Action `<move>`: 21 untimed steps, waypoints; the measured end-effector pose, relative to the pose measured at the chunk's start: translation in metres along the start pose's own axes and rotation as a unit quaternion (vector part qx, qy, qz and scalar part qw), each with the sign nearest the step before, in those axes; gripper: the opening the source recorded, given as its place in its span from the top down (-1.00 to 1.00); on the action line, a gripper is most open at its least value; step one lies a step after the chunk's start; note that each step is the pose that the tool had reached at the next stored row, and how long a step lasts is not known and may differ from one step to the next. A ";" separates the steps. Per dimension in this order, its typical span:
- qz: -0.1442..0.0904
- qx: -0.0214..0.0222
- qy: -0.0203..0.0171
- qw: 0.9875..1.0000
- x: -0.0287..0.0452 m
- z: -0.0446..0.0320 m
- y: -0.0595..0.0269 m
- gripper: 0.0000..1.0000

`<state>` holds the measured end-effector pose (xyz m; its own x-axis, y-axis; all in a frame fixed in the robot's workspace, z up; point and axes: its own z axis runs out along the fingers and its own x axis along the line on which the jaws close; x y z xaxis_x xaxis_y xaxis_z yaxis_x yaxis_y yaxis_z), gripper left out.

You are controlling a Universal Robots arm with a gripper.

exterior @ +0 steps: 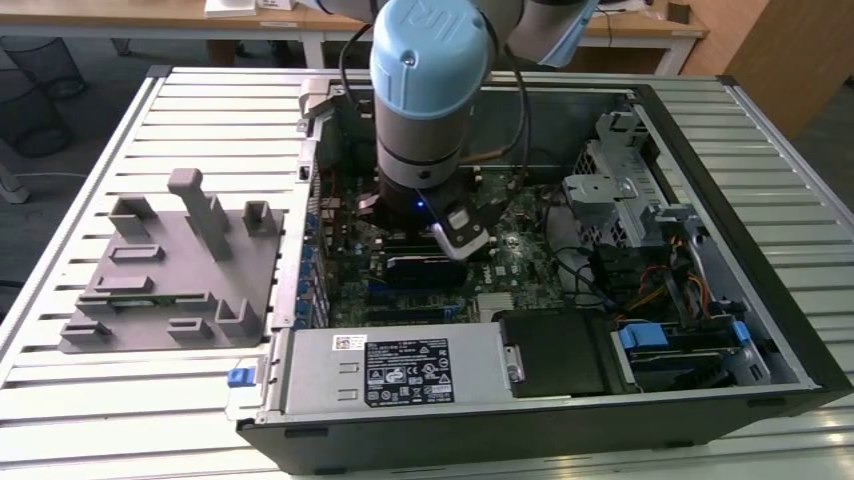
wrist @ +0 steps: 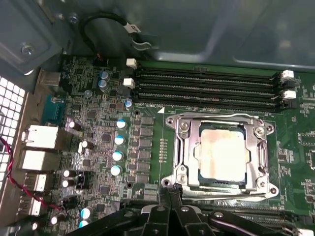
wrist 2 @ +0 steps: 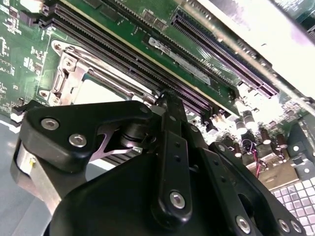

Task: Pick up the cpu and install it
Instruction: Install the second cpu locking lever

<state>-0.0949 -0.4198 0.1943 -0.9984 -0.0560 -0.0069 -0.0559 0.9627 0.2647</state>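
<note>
cpu (wrist: 220, 150): pale silvery square, lying flat inside the socket frame (wrist: 181, 147) on the motherboard (wrist: 147, 132); its top is plainly seen in the first wrist view, and a pale corner of it shows in the second wrist view (wrist 2: 98, 91).
gripper (wrist: 167, 194): black linkage, down inside the open PC case (exterior: 747, 190), fingers closed together with nothing between them, tips just beside the socket frame's edge, apart from the cpu.
arm (exterior: 424, 100): pale blue and grey, standing upright over the middle of the case in the exterior view.
socket frame: metal, screwed at the corners, around the cpu on all sides.
memory slots (wrist: 206, 86): long black rows just beside the socket frame, white latches at the ends.
capacitors (wrist: 118, 147): a row of blue-topped cans near the socket, toward the rear ports.
power supply (exterior: 387, 370): grey box with a label, at the case's near edge in the exterior view.
fixture (exterior: 167, 270): grey block with upright posts, on the slatted worktop (exterior: 94, 400) at the exterior view's left, well apart from the case's inside.
</note>
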 end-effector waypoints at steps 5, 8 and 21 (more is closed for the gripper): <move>-0.001 -0.013 -0.001 1.000 0.0012 0.0029 -0.0007 0.79; -0.001 -0.019 -0.001 1.000 0.0022 0.0036 -0.0009 0.79; -0.004 -0.025 0.000 1.000 0.0032 0.0057 0.0018 0.79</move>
<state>-0.0982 -0.4167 0.1892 -0.9980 -0.0626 -0.0100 -0.0626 0.9479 0.3124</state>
